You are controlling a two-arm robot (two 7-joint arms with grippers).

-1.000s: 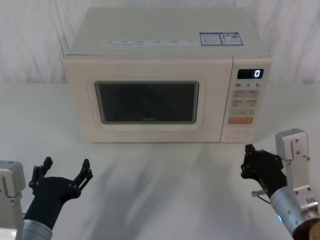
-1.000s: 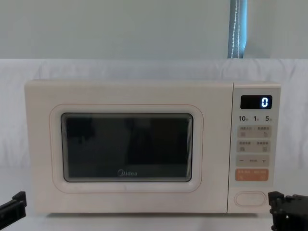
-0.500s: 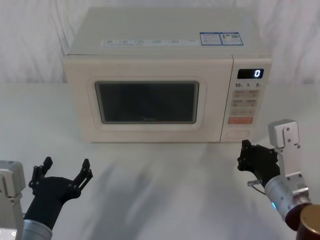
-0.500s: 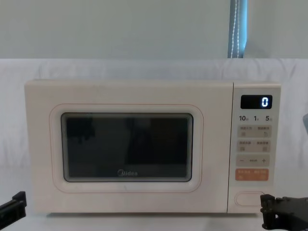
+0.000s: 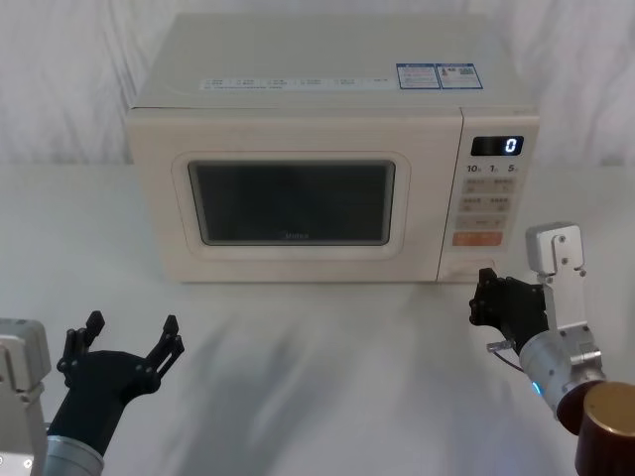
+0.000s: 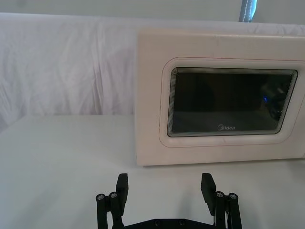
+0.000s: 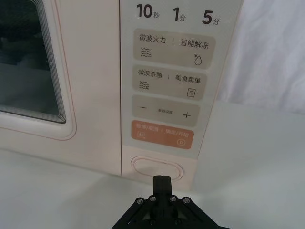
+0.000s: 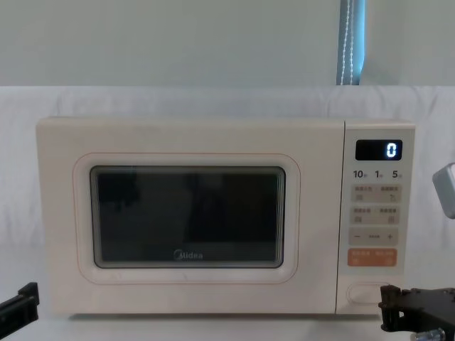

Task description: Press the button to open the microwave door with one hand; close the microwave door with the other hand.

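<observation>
A staged test setup: white cloth (image 5: 60,89) drapes worktop (image 5: 327,357) and backdrop, a lone microwave (image 5: 327,149) at 12 o'clock.

Right gripper (image 5: 485,295) advanced toward microwave front over last second: head view shows it moved up and left, from well short of control panel to just before its lower edge. Chest view: gripper slid left from lower right corner, now overlapping lower right edge of button (image 8: 370,293). Right wrist view: closed fingers (image 7: 161,183) just beneath button, contact not clear. Pale wrist link newly at chest view's right edge.
</observation>
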